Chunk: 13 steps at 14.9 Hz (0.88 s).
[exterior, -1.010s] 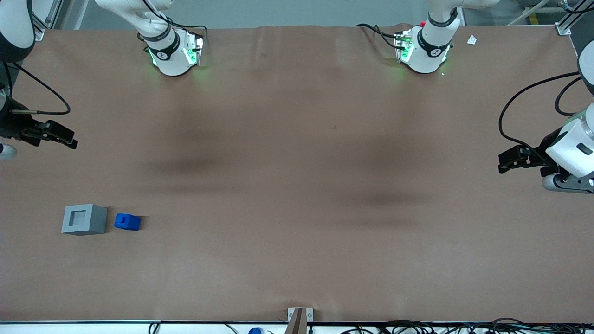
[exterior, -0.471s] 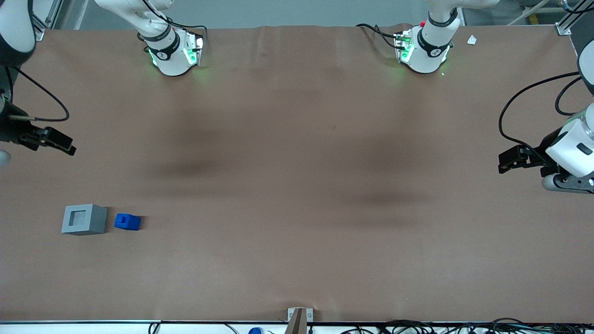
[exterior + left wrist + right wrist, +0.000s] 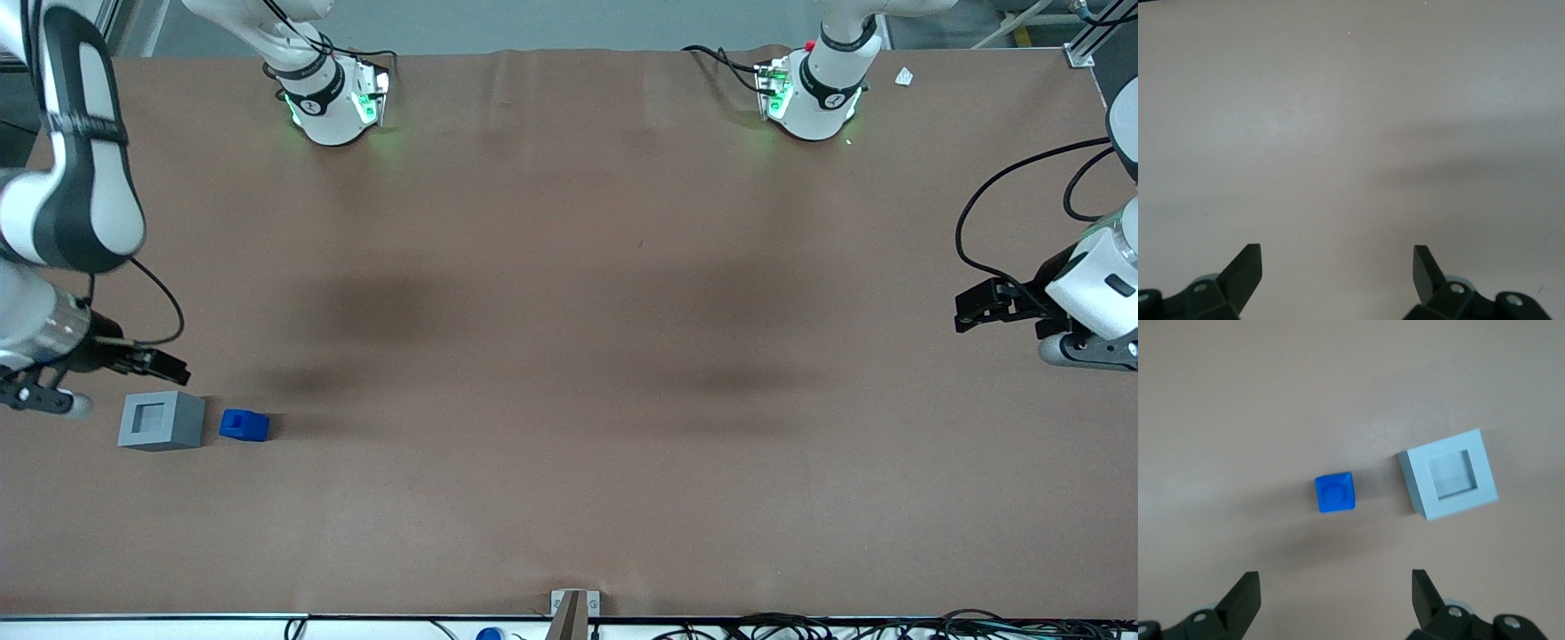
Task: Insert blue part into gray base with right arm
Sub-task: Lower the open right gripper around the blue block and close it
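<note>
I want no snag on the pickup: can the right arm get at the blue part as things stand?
Probably yes. The pincer hangs open above the table, the blue part stands apart from the gray base, and nothing covers it.

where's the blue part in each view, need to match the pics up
Front view: the blue part sits on the table beside the gray base, toward the working arm's end; the right arm's hand hovers farther from the camera than the base.
Right wrist view: the blue part lies apart from the base, ahead of the open hand.
Left wrist view: not in it.
Shared landmark: the gray base.
</note>
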Available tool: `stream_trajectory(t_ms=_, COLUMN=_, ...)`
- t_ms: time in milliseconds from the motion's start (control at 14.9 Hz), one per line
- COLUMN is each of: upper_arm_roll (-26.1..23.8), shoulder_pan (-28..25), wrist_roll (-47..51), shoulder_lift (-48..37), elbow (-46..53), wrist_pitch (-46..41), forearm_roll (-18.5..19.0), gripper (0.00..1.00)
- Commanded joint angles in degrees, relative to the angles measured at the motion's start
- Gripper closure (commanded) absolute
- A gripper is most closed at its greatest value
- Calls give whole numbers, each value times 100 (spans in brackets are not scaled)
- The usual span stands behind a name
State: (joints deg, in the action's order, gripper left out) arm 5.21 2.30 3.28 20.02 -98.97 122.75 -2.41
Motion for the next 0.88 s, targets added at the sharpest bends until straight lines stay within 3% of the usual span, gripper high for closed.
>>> stream_trajectory(t_ms=0, upper_arm_roll=-38, shoulder_pan=69, wrist_roll=-99, shoulder_lift=554, elbow=53, wrist_pitch=510, forearm_roll=-189, gripper=0)
stream_trajectory(t_ms=606, upper_arm_roll=-38, shoulder_pan=-124, wrist_roll=-565, shoulder_lift=1487, elbow=-105, wrist_pitch=1891, forearm_roll=-189, gripper=1)
stream_trajectory(t_ms=808, upper_arm_roll=-38, shoulder_pan=-124, wrist_roll=-565, shoulder_lift=1619, elbow=-79, wrist_pitch=1989, forearm_roll=-189, gripper=11)
